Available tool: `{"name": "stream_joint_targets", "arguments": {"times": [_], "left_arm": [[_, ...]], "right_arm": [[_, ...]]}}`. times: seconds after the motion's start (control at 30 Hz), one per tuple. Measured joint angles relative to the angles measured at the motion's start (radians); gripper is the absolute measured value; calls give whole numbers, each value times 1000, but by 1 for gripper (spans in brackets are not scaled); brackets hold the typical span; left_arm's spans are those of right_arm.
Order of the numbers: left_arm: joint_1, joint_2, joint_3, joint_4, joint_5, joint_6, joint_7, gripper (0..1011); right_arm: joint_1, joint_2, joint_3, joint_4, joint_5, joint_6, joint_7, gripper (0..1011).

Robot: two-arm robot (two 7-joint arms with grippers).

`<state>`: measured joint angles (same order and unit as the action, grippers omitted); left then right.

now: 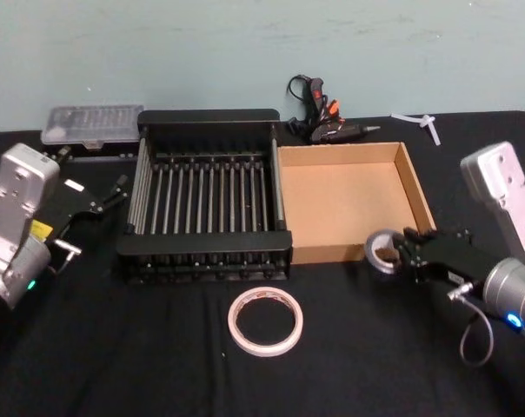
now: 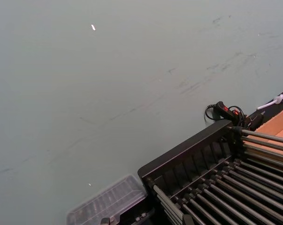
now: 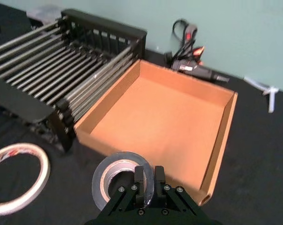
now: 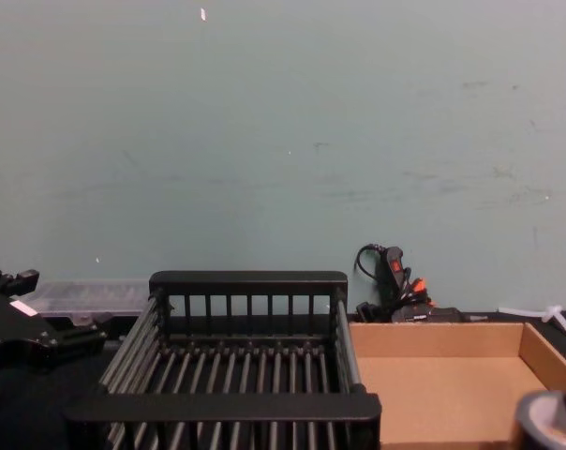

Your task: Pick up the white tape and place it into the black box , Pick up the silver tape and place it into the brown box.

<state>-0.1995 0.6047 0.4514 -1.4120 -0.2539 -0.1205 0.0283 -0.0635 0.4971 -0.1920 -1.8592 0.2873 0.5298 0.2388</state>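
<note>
Dark grey silver tape (image 1: 383,254) pinched at its rim in the right gripper (image 1: 408,254), at the brown box's (image 1: 419,187) 5 o'clock corner. White tape (image 1: 265,321) flat on cloth at 6 o'clock of the black box (image 1: 202,242). Left gripper (image 1: 115,193) at that box's 9 o'clock, finger state: open

No text, brand or number can be read. The white tape (image 1: 265,321), on the cloth well off to the side of the right gripper (image 1: 400,254), bears red-orange print on its inner core, too small to make out. A yellow label (image 1: 40,229) sits on the left arm's wrist, behind the left gripper (image 1: 115,193), its marks unreadable.
</note>
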Motion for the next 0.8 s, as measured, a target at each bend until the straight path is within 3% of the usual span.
{"name": "stream_joint_targets", "arguments": {"times": [0.43,0.8], "left_arm": [[0,0,0,0,0,0,0,1001],[0,0,0,0,0,0,0,1001]], "right_arm": [[122,-61,-1,99,-53,-58,-5,142],[254,-141,-19,293,-104,-122,-18,142]]}}
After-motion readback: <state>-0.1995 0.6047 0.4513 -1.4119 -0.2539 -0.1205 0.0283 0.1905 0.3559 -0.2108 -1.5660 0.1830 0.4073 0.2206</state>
